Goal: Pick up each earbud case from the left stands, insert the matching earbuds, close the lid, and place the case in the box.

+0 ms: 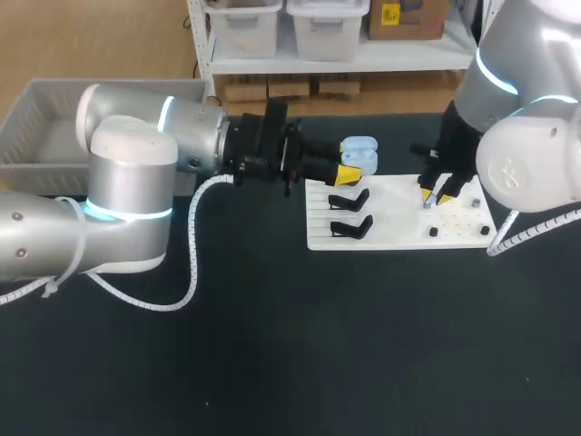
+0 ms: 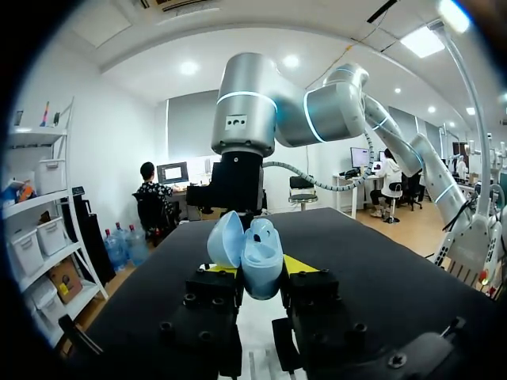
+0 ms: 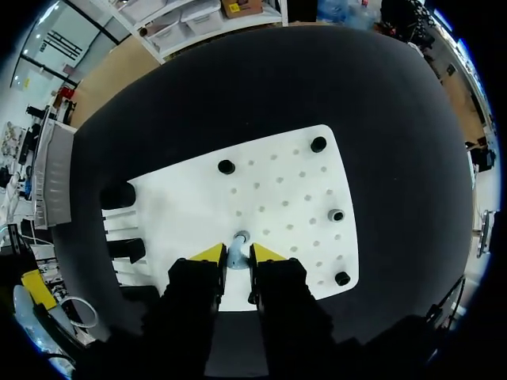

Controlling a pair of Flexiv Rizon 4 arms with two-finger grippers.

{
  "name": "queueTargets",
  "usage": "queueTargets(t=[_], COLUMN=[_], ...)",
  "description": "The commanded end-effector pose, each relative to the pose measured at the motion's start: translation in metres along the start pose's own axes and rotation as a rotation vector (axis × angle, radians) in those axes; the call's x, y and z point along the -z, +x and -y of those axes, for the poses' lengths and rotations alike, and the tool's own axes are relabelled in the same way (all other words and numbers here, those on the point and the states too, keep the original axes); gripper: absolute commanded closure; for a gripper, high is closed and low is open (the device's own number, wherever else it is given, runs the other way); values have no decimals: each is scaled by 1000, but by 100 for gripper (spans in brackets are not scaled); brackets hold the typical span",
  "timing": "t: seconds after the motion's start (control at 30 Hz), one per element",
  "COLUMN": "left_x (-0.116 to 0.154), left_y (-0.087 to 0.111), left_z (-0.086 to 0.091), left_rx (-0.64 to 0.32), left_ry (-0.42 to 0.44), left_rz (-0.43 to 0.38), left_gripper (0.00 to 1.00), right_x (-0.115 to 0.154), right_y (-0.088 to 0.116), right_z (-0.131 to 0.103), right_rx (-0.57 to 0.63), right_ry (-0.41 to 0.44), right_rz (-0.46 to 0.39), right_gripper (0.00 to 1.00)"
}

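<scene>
A pale blue earbud case [image 1: 360,154] with its lid swung open is held above the white board's [image 1: 390,238] left edge. My left gripper [image 1: 349,173] is shut on it. In the left wrist view the case [image 2: 257,255] sits upright between the two yellow tips of the left gripper [image 2: 258,271]. My right gripper [image 1: 436,194] points down at the board's right half. Its tips stand close on either side of a small pale earbud [image 3: 238,245] that rises from the board [image 3: 269,190], so the right gripper [image 3: 238,253] is shut on it.
Three black case stands [image 1: 349,200] [image 1: 351,227] sit on the board's left part. Small black pegs [image 3: 318,144] [image 3: 341,279] dot its right part. A grey bin [image 1: 36,118] stands at the far left of the table, behind my left arm.
</scene>
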State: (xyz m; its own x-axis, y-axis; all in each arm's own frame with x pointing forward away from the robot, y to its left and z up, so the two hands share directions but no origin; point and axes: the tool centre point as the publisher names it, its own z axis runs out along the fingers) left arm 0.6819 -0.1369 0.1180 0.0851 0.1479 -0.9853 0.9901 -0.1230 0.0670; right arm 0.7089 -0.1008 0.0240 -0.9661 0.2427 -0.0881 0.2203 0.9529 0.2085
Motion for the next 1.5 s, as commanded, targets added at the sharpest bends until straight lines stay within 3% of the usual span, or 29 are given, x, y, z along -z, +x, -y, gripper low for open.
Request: queueTargets(t=[0.03, 0.27, 0.5, 0.63, 0.8, 1.07, 1.5], left_x=[0, 0, 0, 0, 0, 0, 0], left_y=[1, 1, 1, 1, 1, 1, 1], left_z=[1, 1, 1, 1, 1, 1, 1], left_rx=[-3, -3, -3, -3, -3, -3, -3], left_ry=[-4, -4, -4, -4, -4, -4, -4], left_rz=[2, 2, 2, 2, 2, 2, 2], left_gripper=[100, 100, 100, 100, 100, 100, 100], right_x=[25, 81, 148, 172, 180, 179, 159], right_y=[14, 26, 36, 45, 57, 70, 75], right_z=[2, -13, -46, -66, -90, -123, -135], right_rx=[6, 89, 216, 290, 370, 472, 535], right_ry=[-3, -21, -25, -12, 40, 53, 80], right_rz=[34, 79, 127, 115, 71, 0, -92], right_gripper=[100, 100, 100, 100, 100, 100, 100])
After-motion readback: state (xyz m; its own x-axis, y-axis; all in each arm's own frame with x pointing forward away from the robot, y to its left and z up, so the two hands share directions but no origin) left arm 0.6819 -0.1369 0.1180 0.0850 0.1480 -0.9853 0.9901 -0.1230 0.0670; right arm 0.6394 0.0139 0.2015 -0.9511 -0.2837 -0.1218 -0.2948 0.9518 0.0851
